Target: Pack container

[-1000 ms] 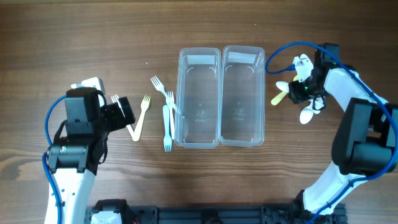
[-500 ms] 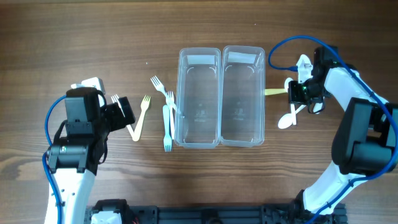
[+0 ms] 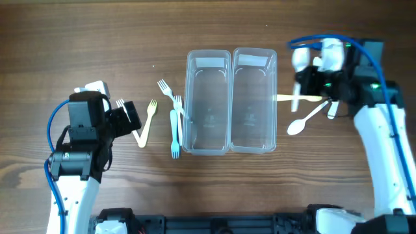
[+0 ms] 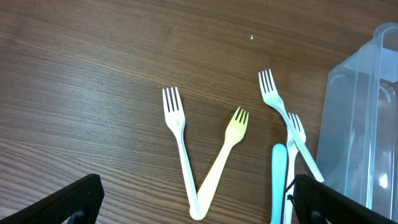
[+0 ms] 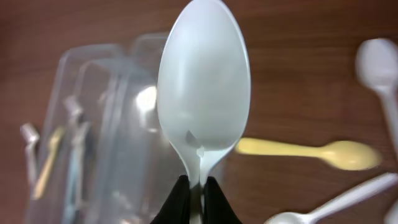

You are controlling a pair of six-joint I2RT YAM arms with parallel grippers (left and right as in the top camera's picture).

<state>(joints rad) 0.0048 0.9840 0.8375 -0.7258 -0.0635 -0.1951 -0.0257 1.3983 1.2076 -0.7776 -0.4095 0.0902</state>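
Observation:
The clear two-tub container stands at the table's middle, both tubs empty. My right gripper is raised just right of it, shut on the handle of a white spoon that points bowl-up from the shut fingers. The container lies below and to the left in the right wrist view. My left gripper is open and empty, raised well above the table left of the forks. Its fingers hang above the joined handles of a white fork and a yellow fork.
A yellow spoon and a white spoon lie right of the container, with more white spoons nearby. Two white forks and a blue fork lie against the container's left wall.
My right gripper has lifted off the table with the white spoon and swung slightly left towards the container. The yellow spoon shifted left. The left arm has not moved.

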